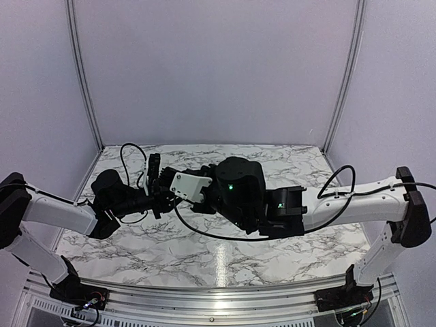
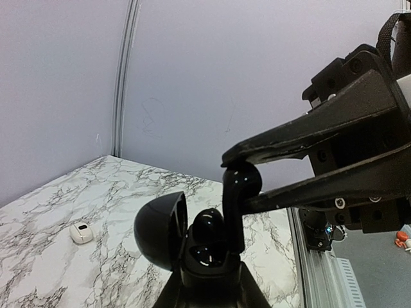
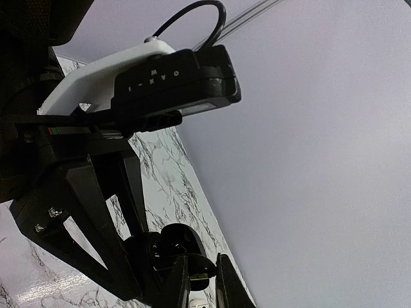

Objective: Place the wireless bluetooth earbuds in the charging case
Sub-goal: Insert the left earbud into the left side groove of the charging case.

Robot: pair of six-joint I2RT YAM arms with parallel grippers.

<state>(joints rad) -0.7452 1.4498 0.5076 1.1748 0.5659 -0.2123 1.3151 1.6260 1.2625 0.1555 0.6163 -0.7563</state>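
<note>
My left gripper is shut on the black charging case and holds it upright above the table, with its lid open to the left. One black earbud sits in the case. My right gripper is shut on the second earbud, a hook-shaped one; its stem reaches down into the case's right slot. In the right wrist view the right gripper pinches that earbud in front of the open case. In the top view the left gripper and the right gripper meet over the table's left middle.
A small white object lies on the marble table to the left of the case; it also shows in the right wrist view. Grey walls close the back and sides. An aluminium rail runs along the near edge.
</note>
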